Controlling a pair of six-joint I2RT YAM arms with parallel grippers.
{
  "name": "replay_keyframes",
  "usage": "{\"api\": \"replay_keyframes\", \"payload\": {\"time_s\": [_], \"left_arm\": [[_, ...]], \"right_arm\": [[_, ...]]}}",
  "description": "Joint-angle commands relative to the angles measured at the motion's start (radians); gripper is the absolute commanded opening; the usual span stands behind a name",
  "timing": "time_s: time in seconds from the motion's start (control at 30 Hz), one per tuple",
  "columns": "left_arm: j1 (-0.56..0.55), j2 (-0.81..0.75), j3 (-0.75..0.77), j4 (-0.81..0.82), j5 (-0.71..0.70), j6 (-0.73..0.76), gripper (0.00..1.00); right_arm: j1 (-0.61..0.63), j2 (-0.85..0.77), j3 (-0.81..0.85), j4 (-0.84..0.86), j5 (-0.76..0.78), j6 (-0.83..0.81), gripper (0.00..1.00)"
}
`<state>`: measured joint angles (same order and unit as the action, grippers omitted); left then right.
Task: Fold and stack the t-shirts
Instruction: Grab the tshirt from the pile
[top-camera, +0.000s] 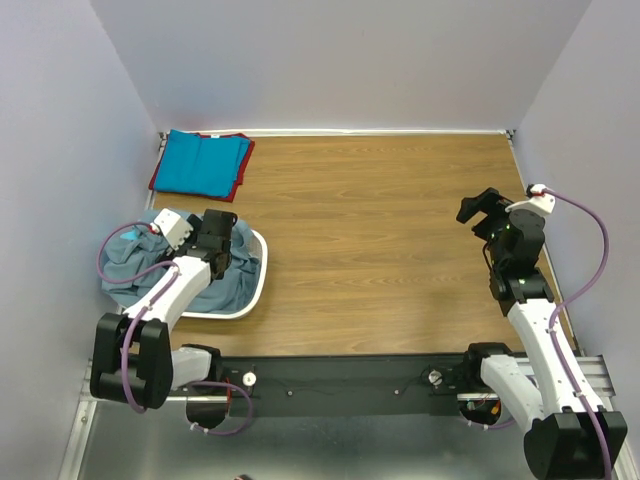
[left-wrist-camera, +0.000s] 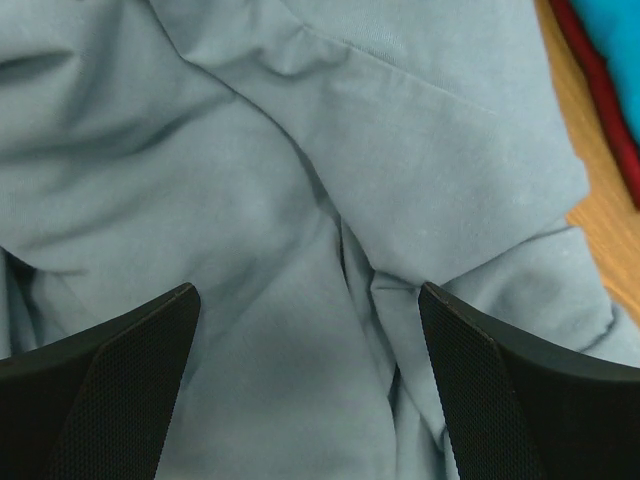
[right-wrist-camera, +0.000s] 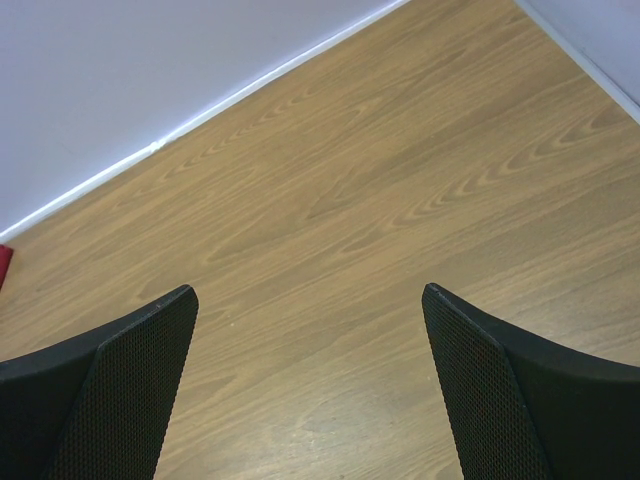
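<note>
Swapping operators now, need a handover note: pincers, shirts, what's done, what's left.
Left pincer: open, holding nothing, over the crumpled grey-blue shirt.
Right pincer: open, empty, above bare table.
The grey-blue shirt lies in the white basket, near left.
Done: folded stack in the far left corner, turquoise on top, red edge beneath.
Left: lift out, fold and stack the grey-blue shirt.

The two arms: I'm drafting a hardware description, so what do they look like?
The left arm and right arm share white tubular links with chunky black joints. A purple cable loops along each to a white wrist block. The fingers are black wedges with finely textured inner faces.
</note>
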<state>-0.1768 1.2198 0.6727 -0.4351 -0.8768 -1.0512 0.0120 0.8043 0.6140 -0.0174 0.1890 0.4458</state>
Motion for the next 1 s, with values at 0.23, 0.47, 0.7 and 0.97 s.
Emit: {"api": "replay_keyframes", "payload": {"time_s": [0.23,0.47,0.7,0.97], "left_arm": [[0.005,-0.028,-0.025,0.093,0.01,0.006,0.8],[0.005,-0.055,-0.051,0.108,0.01,0.007,0.8],[0.005,-0.037,-0.074,0.076,0.097,-0.096,0.66],[0.005,0.003,-0.068,0.076,0.127,-0.11,0.43]], "right_arm": [[0.0,-0.03,-0.016,0.007,-0.008,0.031,1.0],[0.0,-0.047,-0.017,0.007,0.006,0.031,1.0],[0.002,-0.05,-0.014,0.008,0.009,0.041,1.0],[0.002,-0.048,-0.011,0.007,0.021,0.037,1.0]]}}
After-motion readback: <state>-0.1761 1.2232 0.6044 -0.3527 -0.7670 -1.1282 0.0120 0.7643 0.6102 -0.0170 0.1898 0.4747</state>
